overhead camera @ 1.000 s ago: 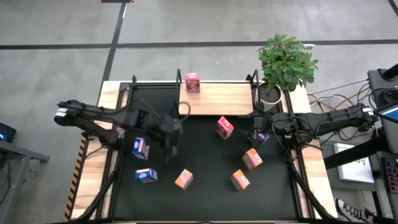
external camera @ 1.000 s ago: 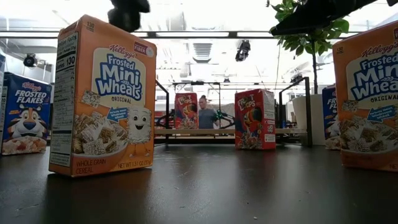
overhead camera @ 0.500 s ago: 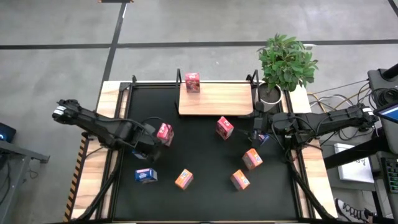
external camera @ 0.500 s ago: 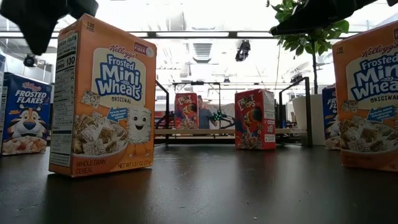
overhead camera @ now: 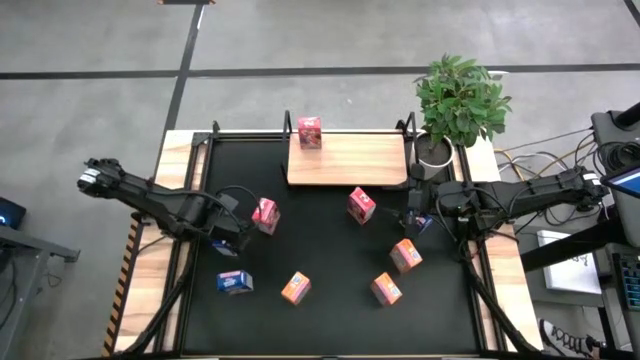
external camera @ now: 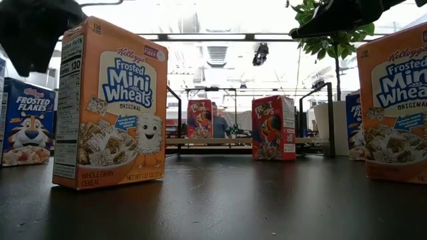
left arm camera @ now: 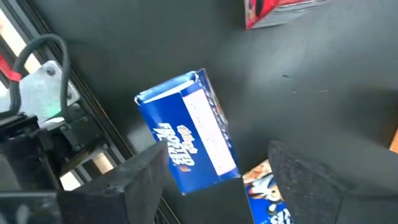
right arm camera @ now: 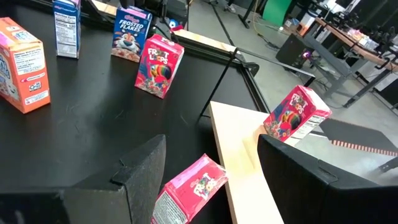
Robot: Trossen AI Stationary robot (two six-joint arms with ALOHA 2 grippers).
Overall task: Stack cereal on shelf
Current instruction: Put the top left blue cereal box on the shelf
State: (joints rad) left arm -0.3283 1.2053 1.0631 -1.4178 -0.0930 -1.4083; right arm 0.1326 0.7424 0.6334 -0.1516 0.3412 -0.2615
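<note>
The shelf (overhead camera: 350, 160) lies at the table's far side with one red cereal box (overhead camera: 309, 131) on its far left corner. On the black table a second red box (overhead camera: 265, 214) stands upright and free. My left gripper (overhead camera: 236, 240) hangs open just left of it, above a blue box (left arm camera: 186, 140) that rests on the table. Another red box (overhead camera: 361, 205) stands in front of the shelf. My right gripper (overhead camera: 413, 214) waits open at the shelf's right near corner, beside a blue box (overhead camera: 425, 223). Another blue box (overhead camera: 235, 282) and three orange boxes (overhead camera: 295, 288) (overhead camera: 405, 255) (overhead camera: 386, 289) stand nearer.
A potted plant (overhead camera: 460, 100) stands off the shelf's far right corner. Black frame rails (overhead camera: 185, 250) run along the table's left and right sides. In the low view an orange box (external camera: 110, 103) stands close to the camera, and a person (external camera: 219, 124) shows far behind the shelf.
My left gripper has let go of the red box and drawn back toward the table's left edge, stopping over a blue box. The red box, hidden under the gripper before, now stands alone on the table.
</note>
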